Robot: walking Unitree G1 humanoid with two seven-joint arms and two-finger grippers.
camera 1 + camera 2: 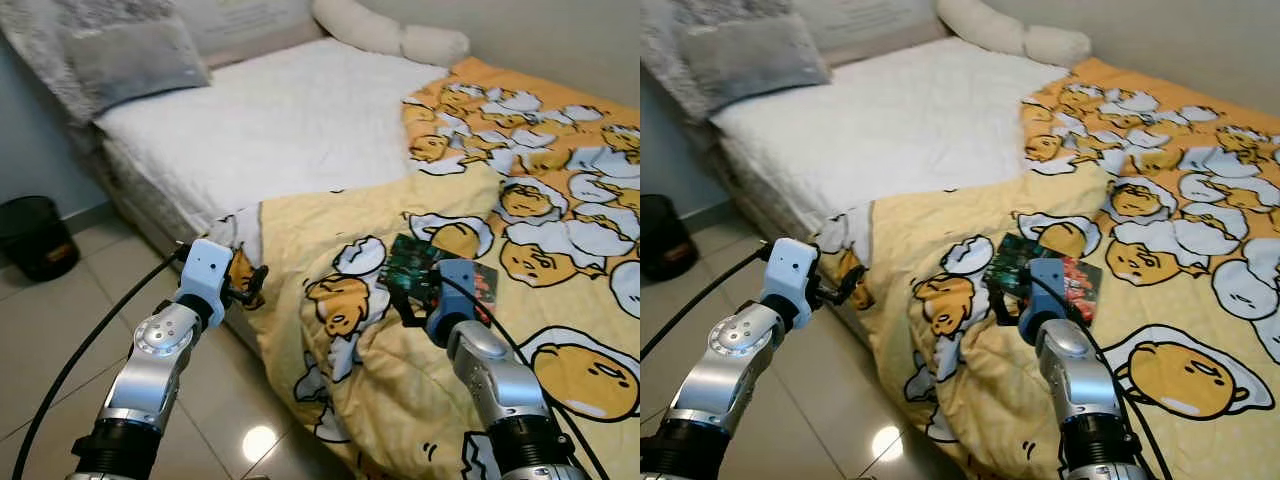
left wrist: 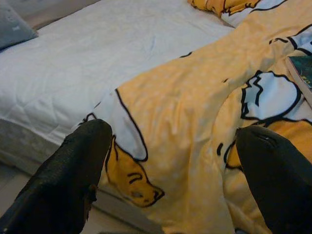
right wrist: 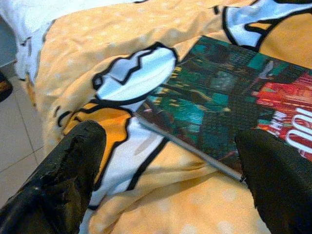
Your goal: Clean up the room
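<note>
Right pincer (image 3: 161, 170) of mine hovers spread wide and empty just short of the book (image 3: 229, 105), whose near edge lies between my fingertips on the yellow egg-print blanket (image 1: 330, 240). I judge this the approach to picking the book up; next I must push forward, get a finger under that thin edge, and close. Left pincer (image 2: 170, 170), also wide and empty, waits by the bed (image 1: 290, 120) corner. Farther off sit a grey pillow (image 1: 135, 50) and a black bin (image 1: 35, 235).

Near edge of the book (image 1: 432, 272) behind the right claw (image 1: 412, 312); cover lettering cut off in the wrist view.
</note>
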